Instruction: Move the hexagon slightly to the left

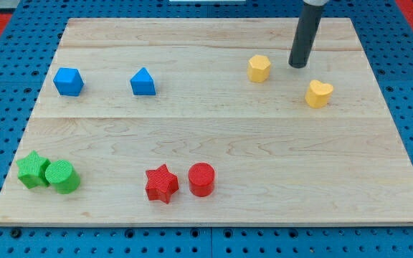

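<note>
Yellow hexagon (pixel 259 68) is sitting near the counter's (pixel 206 208) top edge, right of centre; my tip (pixel 298 66) is moving just beside it on the right, apparently not touching. No claw is fitted, so open-or-closed doesn't apply. Push looks barely begun, leftward nudge remaining.

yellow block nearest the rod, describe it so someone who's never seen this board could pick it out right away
Start at the wooden board and go to its upper right part in the view, where my tip is. Two yellow blocks sit there; the yellow hexagon lies just to the tip's left. Unlike the yellow heart, lower and to the right, it has flat angular sides and no notch.
</note>
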